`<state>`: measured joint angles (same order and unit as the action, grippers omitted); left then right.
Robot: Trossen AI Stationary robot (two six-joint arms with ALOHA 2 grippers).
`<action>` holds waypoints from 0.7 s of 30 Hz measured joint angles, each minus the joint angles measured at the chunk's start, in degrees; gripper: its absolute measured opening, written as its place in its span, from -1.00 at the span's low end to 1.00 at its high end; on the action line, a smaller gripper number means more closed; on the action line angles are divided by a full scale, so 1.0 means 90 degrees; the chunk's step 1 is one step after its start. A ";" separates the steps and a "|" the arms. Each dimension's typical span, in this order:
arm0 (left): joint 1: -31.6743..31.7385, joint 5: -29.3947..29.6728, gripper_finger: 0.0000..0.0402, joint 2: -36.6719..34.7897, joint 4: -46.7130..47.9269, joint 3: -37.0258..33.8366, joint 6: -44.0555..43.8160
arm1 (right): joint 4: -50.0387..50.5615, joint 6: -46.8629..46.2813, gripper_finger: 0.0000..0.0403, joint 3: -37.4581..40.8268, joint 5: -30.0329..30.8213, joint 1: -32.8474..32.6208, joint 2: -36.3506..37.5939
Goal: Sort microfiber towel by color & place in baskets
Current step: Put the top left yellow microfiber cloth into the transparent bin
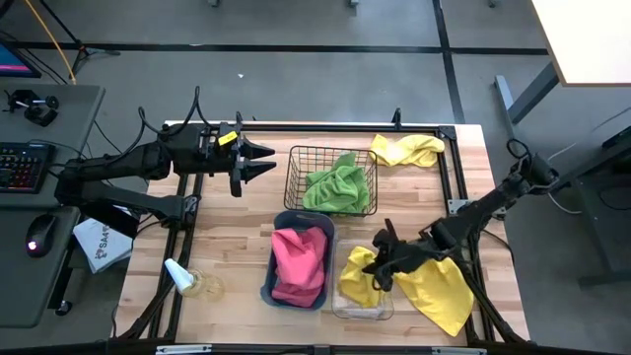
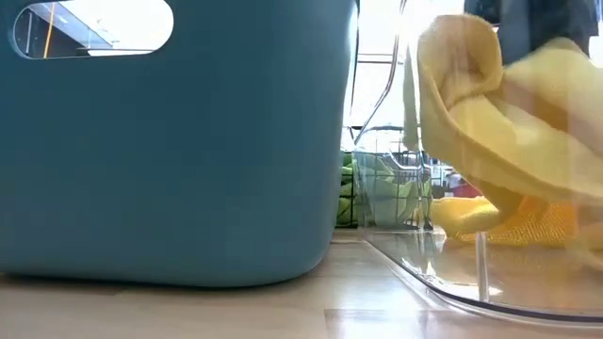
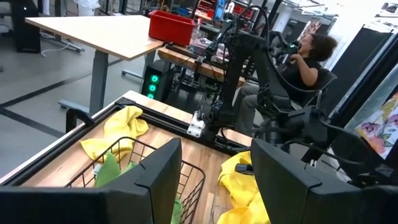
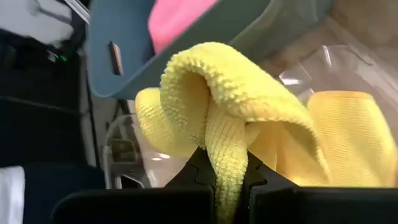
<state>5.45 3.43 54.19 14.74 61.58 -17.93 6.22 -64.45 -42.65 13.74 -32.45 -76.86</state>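
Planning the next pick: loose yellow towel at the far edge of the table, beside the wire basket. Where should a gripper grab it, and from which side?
The yellow towel at the far edge lies crumpled and low beside the black wire basket. Grip a raised fold near its middle, coming straight down from above; a flat cloth gives no side purchase. The open left gripper is probably better placed; the right gripper holds another yellow towel.

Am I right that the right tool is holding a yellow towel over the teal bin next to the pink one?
Not quite. In the high view the right tool holds the yellow towel over the clear bin, not the teal bin, which holds the pink towel.
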 joint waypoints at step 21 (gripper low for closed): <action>0.0000 0.0028 -0.10 0.0000 0.0053 0.0000 0.0012 | 0.1550 0.2994 -1.00 -0.1374 -0.1932 0.0771 -0.1276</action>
<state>5.45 3.68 54.19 15.22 61.58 -17.82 20.17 -37.51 -55.01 -3.65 -25.52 -88.34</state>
